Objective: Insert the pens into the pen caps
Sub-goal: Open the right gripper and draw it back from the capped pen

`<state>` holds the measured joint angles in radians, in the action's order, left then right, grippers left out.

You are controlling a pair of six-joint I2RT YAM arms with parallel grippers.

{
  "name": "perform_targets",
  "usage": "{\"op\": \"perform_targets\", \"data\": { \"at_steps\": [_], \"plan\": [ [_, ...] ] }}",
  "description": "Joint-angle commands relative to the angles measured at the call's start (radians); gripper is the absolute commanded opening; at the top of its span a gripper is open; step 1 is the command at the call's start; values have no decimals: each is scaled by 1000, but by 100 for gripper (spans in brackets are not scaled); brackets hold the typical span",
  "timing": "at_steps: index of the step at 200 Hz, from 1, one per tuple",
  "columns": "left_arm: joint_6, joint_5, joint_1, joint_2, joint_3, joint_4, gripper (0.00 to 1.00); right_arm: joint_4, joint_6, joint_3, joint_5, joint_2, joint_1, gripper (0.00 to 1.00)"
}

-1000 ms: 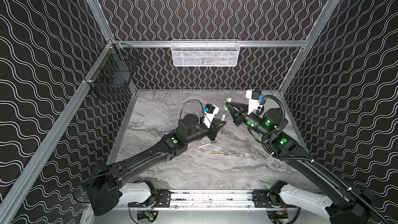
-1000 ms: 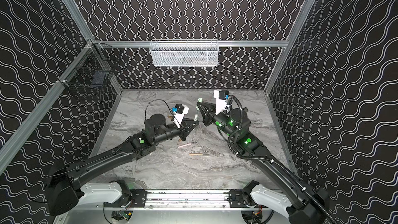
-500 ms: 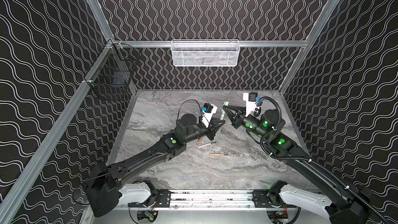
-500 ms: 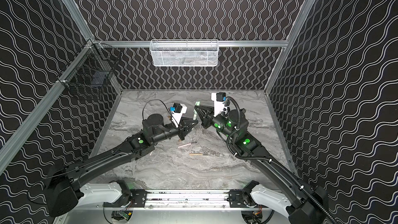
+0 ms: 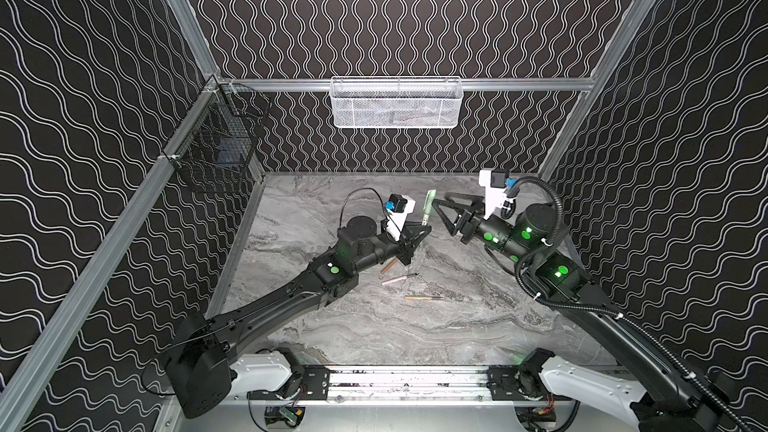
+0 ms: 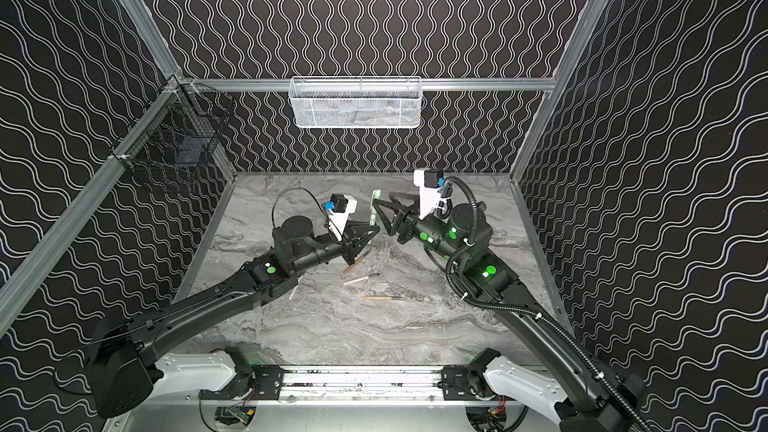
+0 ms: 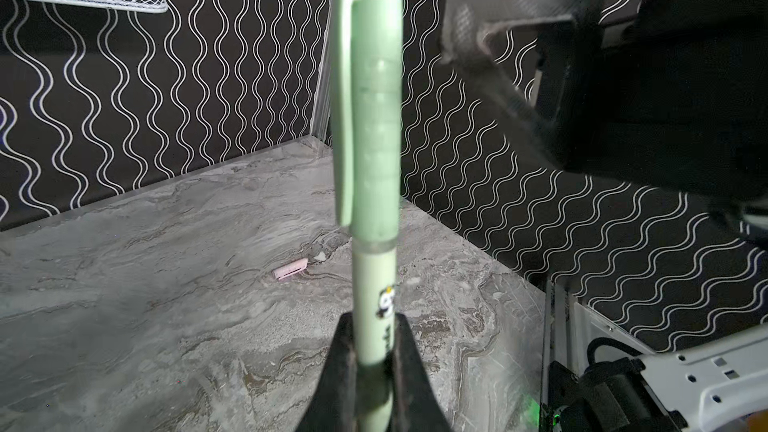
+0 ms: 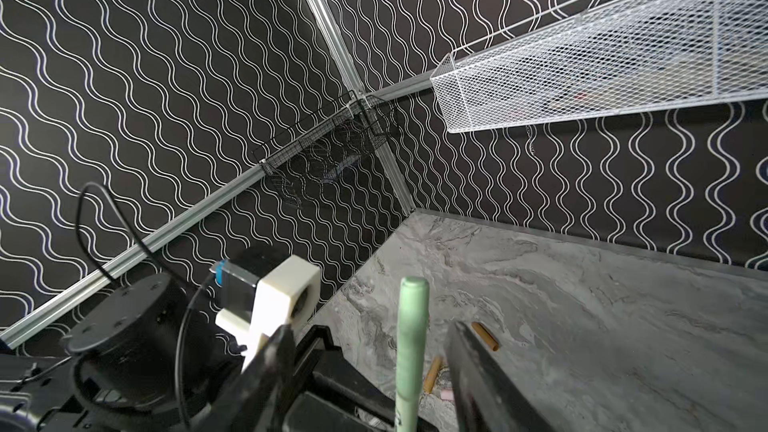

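A pale green pen (image 7: 376, 292) stands upright in my left gripper (image 7: 370, 347), which is shut on its lower barrel. A pale green pen cap (image 7: 372, 97) sits over the pen's upper end. In both top views the capped pen (image 5: 429, 205) (image 6: 375, 205) rises from the left gripper (image 5: 422, 232) above mid-table. My right gripper (image 5: 441, 216) (image 8: 370, 332) is open, its fingers standing either side of the cap (image 8: 411, 326) without touching it. A tan pen (image 5: 390, 264), a pink pen (image 5: 399, 279) and another tan pen (image 5: 422, 297) lie on the table.
Two tan caps (image 8: 485, 336) (image 8: 432, 374) and a pink cap (image 7: 291, 270) lie on the marble table. A white mesh basket (image 5: 395, 103) hangs on the back wall and a black wire basket (image 5: 216, 147) in the left corner.
The right gripper carried the green cap to the left gripper's pen, then opened; the cap now stays on the pen. The left gripper kept its hold.
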<state>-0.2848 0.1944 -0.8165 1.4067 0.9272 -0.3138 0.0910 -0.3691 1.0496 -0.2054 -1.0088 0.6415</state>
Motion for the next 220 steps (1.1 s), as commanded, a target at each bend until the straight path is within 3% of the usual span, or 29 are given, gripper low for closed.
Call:
{"op": "perform_targets", "data": {
  "at_steps": [1, 16, 34, 42, 53, 75, 109, 146, 162, 220],
  "plan": [
    [49, -19, 1, -10, -6, -44, 0, -91, 3, 33, 69, 9, 0, 67],
    [85, -13, 2, -15, -21, -76, 0, -134, 27, 71, 68, 4, -3, 61],
    [101, -24, 2, -24, -49, -122, 0, -240, 26, 170, 125, -46, -3, 43],
    [114, -33, 1, -24, -43, -108, 0, -298, 53, 229, 109, -77, -4, 34],
    [120, -35, 1, -22, -24, -70, 0, -377, 77, 308, 61, -122, -4, 29],
    [141, -44, 1, -17, -12, -47, 0, -453, 103, 392, -22, -186, -5, 28],
    [148, -48, 2, -16, -13, -46, 0, -466, 83, 408, -50, -224, -5, 37],
    [145, -49, 2, -21, -13, -46, 0, -463, 68, 402, -85, -243, -5, 24],
    [141, -43, 2, -22, -12, -47, 0, -449, 60, 387, -101, -243, -4, 12],
    [108, -48, 2, -34, 24, -67, 0, -431, 57, 348, -146, -244, -3, 5]
  ]
}}
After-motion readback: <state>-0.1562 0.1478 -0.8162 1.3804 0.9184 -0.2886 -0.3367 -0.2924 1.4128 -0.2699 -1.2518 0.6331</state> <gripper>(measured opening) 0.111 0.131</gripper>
